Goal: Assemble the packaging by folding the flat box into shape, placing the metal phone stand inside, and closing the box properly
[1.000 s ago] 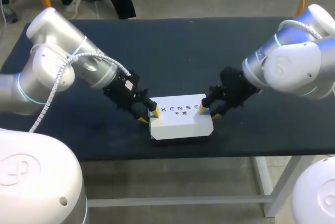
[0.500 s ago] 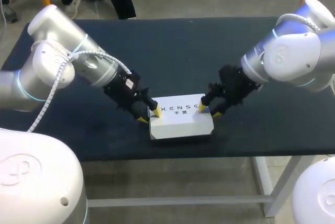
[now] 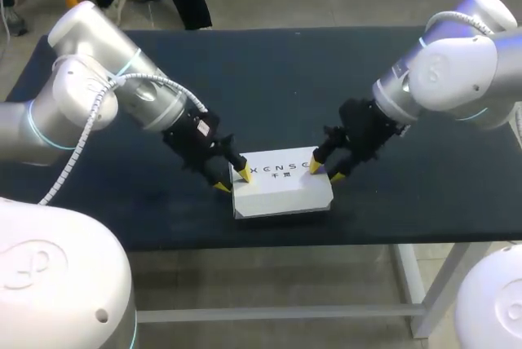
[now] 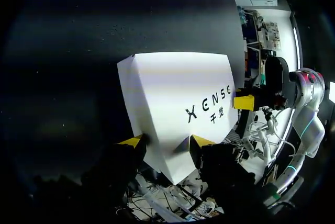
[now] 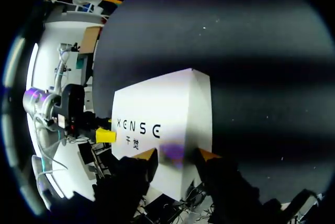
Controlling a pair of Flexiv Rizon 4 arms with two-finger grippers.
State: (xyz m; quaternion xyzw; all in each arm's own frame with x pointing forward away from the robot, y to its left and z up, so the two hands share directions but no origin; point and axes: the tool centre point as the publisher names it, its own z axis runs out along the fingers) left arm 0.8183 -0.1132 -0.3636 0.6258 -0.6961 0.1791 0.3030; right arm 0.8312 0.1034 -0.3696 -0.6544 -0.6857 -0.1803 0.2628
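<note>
Here the white box [image 3: 281,184] sits closed — flat-topped, dark print.

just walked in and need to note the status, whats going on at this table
Two robot arms are working on a white box that sits near the front edge of the dark table. The left gripper is at the box's left end and the right gripper is at its right end, each with its fingers apart against the box. The box looks folded into shape and closed.
</note>
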